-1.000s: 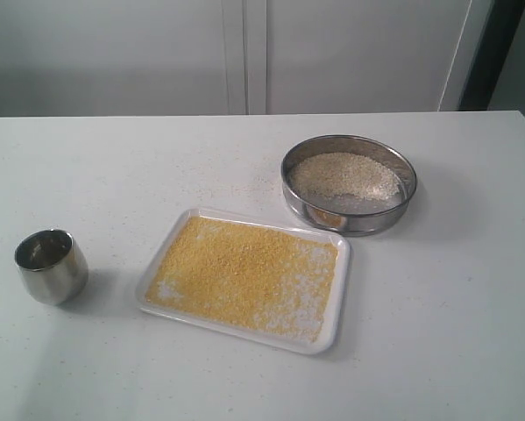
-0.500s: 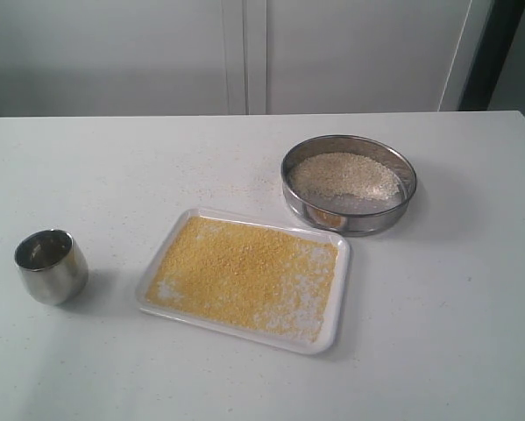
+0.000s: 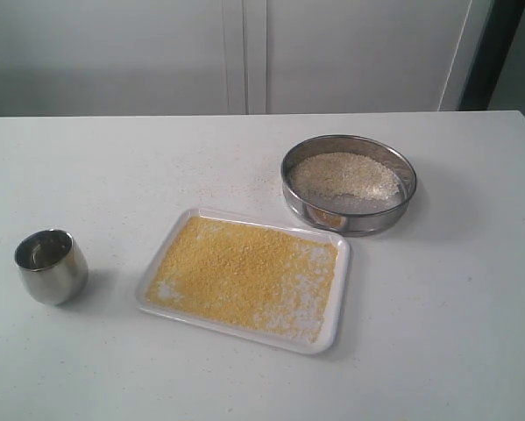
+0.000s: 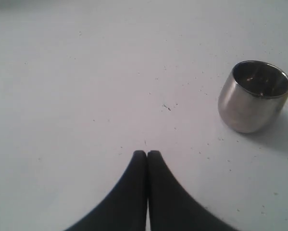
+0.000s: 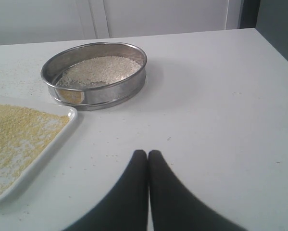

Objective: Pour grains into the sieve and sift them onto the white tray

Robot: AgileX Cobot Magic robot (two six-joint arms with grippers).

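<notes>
White tray: lies flat on the worktop near the middle of the exterior view, its long sides slanted a little
Yellow grains: fine meal spread in a thin layer over most of the tray, thinner toward the near right corner, where white shows through
Sieve: stands upright on the worktop just beyond the tray's far right corner; the right wrist view shows no gap between the two
Pale grains: coarser beige-white layer inside the sieve, covering the far part of the mesh; a strip of mesh on the near side is bare
Steel cup: upright, mouth up, well to the left of the tray and apart from it
Stray specks: a light scatter on the worktop beyond the tray, left of the sieve
Left fingers: pressed together with nothing between them, above bare worktop, the cup near but not touched
Right fingers: pressed together, gripping nothing, above bare worktop, apart from both sieve and tray
</notes>
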